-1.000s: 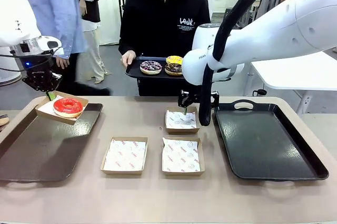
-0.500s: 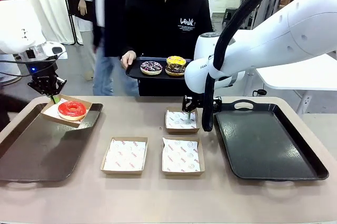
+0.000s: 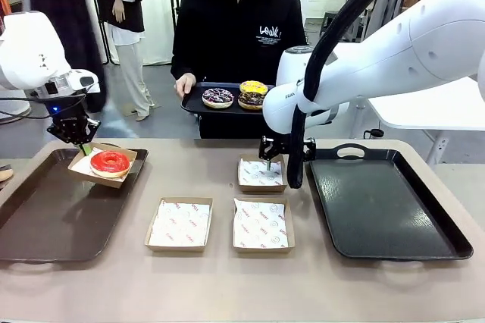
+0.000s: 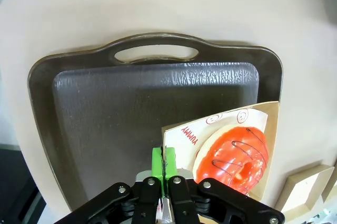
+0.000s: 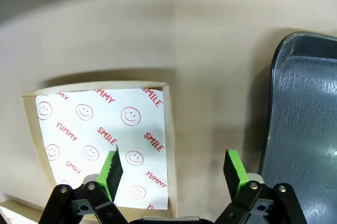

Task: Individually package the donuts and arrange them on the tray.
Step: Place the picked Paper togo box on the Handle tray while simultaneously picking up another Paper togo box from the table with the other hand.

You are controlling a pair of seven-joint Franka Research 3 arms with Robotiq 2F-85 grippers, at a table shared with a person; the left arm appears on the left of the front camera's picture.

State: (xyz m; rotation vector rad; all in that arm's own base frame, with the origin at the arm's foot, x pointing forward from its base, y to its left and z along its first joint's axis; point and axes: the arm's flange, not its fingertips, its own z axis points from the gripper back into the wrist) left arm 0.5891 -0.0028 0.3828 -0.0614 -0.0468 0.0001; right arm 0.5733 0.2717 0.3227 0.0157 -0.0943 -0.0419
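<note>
**A:** Where's the red donut [image 3: 121, 165]?

**B:** In its paper-lined box [image 3: 83, 164], at the far right corner of the left tray [image 3: 53, 217]. The left end effector [image 3: 84, 146] is clenched on the box's thin wall, at the corner away from the donut. The box hangs tilted, and I can't tell whether its underside touches the tray.

**A:** So what worries you?

**B:** That pinch is on a card edge, with the weight out to one side. The box could pivot or slip from the pads, and the donut could slide toward the low wall. One side of the box also sits right at the tray's right rim. If it were let go there, I'd expect it to rock on the rim or tip onto the surface [image 3: 114, 285].

**A:** Is there room to fix it?

**B:** Plenty. The tray's floor is bare toward its near and left edges, so a shift inward costs nothing.

**A:** And the other side?

**B:** The right end effector [image 5: 172, 158] is released and straddles the right wall of the far empty box [image 3: 262, 174], one pad over the liner and one outside. Closing off-line could crumple the liner or push the box toward the right tray [image 3: 379, 202], whose left rim is near. Two more empty boxes [image 3: 179, 224] sit toward the surface's near edge, apart from each other. Three donuts [image 3: 217, 96] lie on a small tray [image 3: 198, 105] that a person holds beyond the far edge.
</note>
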